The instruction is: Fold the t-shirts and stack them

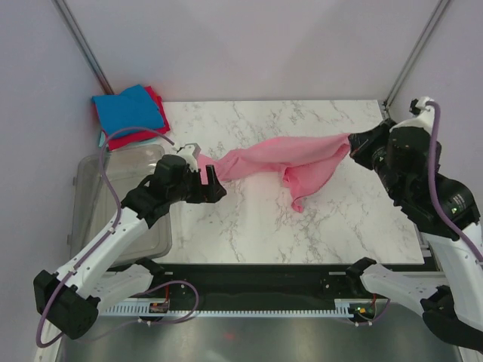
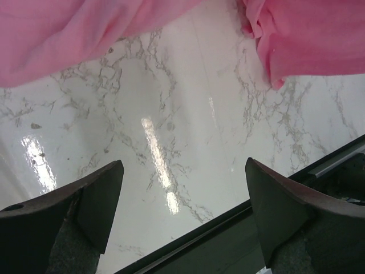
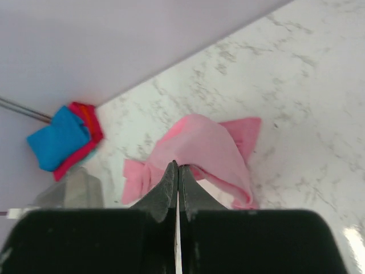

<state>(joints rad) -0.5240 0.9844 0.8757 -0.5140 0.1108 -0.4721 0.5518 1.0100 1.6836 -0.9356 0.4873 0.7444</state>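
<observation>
1. Presently, 1 pink t-shirt (image 1: pixel 294 160) (image 2: pixel 68 40) (image 3: pixel 199 148): unfolded and bunched into a long band across the middle of the tabletop (image 1: pixel 249 226) (image 2: pixel 171 114) (image 3: pixel 308 85), running between the 2 arms. The right end is gathered to a point. A loose flap trails from the band's right half toward the near edge.
2. Right pincer (image 1: pixel 350 145) (image 3: pixel 177 171): fingers pressed together, clamped on the right end of the pink t-shirt. In the right wrist view the cloth fans out from the tips and drapes down onto the marble.
3. Left pincer (image 1: pixel 207 181) (image 2: pixel 183 165): its 2 fingers (image 2: pixel 97 200) are spread wide, with only bare marble between them, so it grips nothing. The shirt's left end lies just beyond the fingertips. Whether cloth and pincer touch cannot be told from the top view.
4. Stack of folded t-shirts (image 1: pixel 130 113) (image 3: pixel 63 140): at the far-left corner of the tabletop. Blue is on top, red beneath, with a sliver of teal at the lower edge. It sits well apart from the pink t-shirt.
5. Clear plastic bin (image 1: pixel 98 188): off the left side of the tabletop, partly covered by the left arm. Its contents cannot be made out.
6. Tabletop finish: white marble with grey veining. Bright glare streaks show in the left wrist view.
</observation>
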